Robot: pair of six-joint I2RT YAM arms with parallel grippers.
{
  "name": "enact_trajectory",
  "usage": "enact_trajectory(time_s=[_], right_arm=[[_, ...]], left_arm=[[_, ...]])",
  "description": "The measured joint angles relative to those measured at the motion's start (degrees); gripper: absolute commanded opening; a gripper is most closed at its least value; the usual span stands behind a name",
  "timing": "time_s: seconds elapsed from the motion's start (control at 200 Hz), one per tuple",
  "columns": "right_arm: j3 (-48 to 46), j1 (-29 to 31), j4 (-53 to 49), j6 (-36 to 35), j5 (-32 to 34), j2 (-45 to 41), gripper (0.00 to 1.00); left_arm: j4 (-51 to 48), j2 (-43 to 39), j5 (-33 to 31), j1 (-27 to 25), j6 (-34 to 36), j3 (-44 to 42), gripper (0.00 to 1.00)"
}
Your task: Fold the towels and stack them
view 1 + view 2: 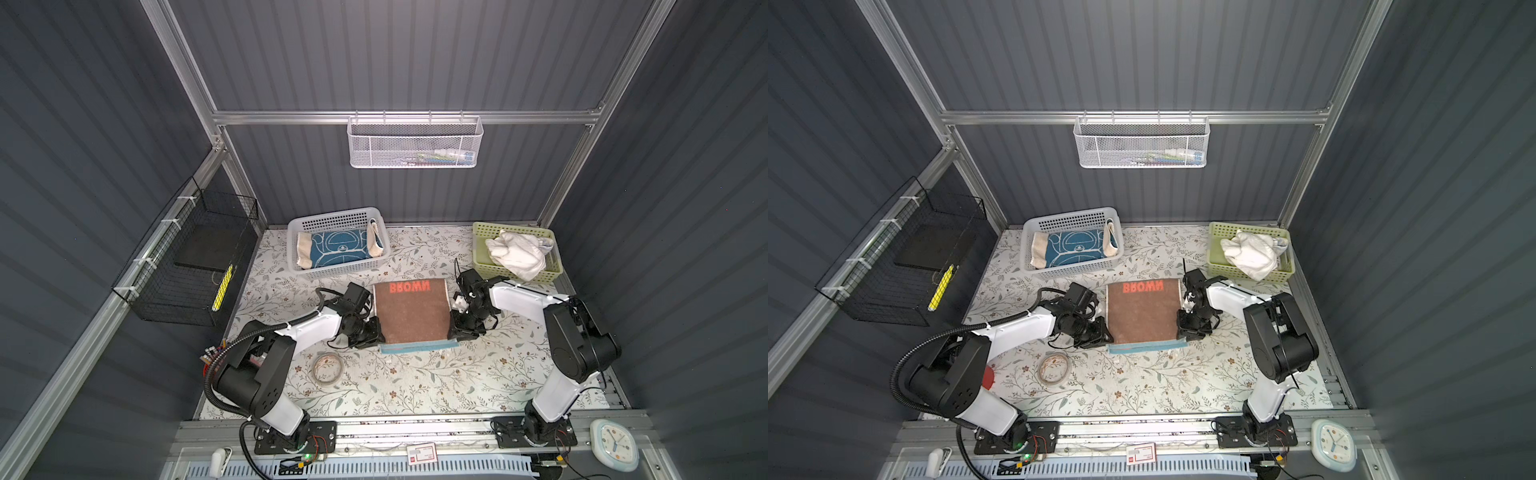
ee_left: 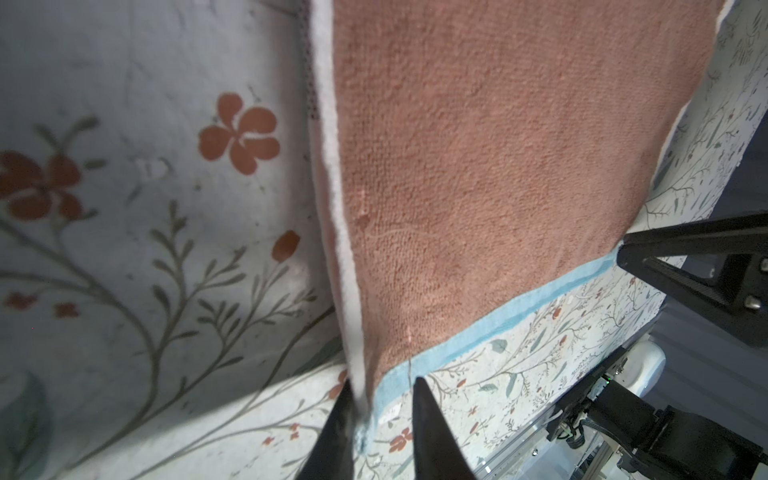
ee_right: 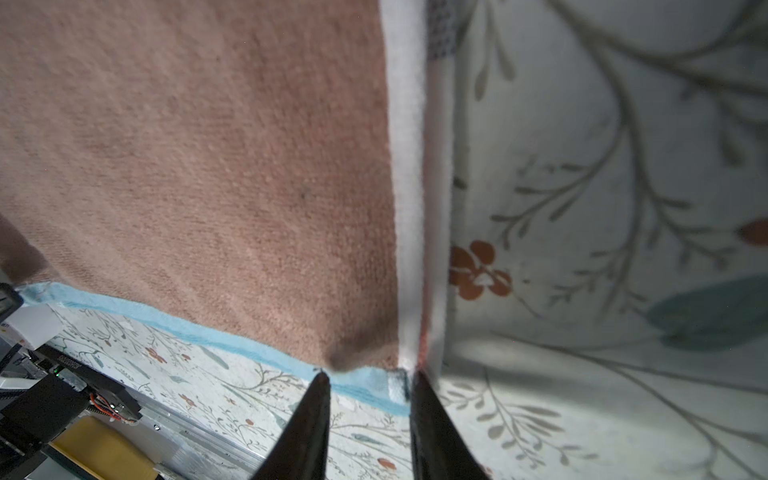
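The left gripper (image 2: 380,401) and right gripper (image 3: 370,384) had jaws slightly apart, each around one front corner of the brown towel (image 1: 409,316), which lay in the middle of the table (image 1: 415,386) and stretched toward its back edge

Top views look down over the table (image 1: 415,386) — both wrist views sit close above the brown towel (image 2: 498,166).

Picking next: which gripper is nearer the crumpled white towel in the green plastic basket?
Right. The right gripper is at the brown terry towel's right corner, in front of the green basket with the crumpled white towel; the left gripper is farther, at the left corner.
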Motion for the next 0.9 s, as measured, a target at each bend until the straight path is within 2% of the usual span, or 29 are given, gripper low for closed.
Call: enact_trajectory(time_s=[0.07, 0.285, 0.51, 0.805, 0.9], right_arm=[[0.0, 0.13, 0.04, 0.0, 0.0, 0.09, 0.31], [0.26, 0.37, 0.07, -0.24, 0.31, 0.09, 0.09], [0.72, 0.37, -0.87, -0.26, 1.92, -1.84, 0.0], [1.01, 0.37, -3.43, -0.24, 3.1, -7.89, 0.0], [1.01, 0.37, -4.0, -0.26, 3.37, -9.44, 0.15]], left_arm=[[0.02, 0.0, 0.02, 0.0, 0.02, 0.0, 0.17], [-0.04, -0.02, 0.07, 0.0, 0.57, 0.0, 0.01], [-0.31, -0.02, 0.31, 0.11, 0.66, 0.13, 0.0], [-1.51, -1.11, 1.42, 0.11, 0.63, 1.36, 0.0], [-1.44, -1.77, 2.05, 0.11, 0.63, 1.42, 0.0]])
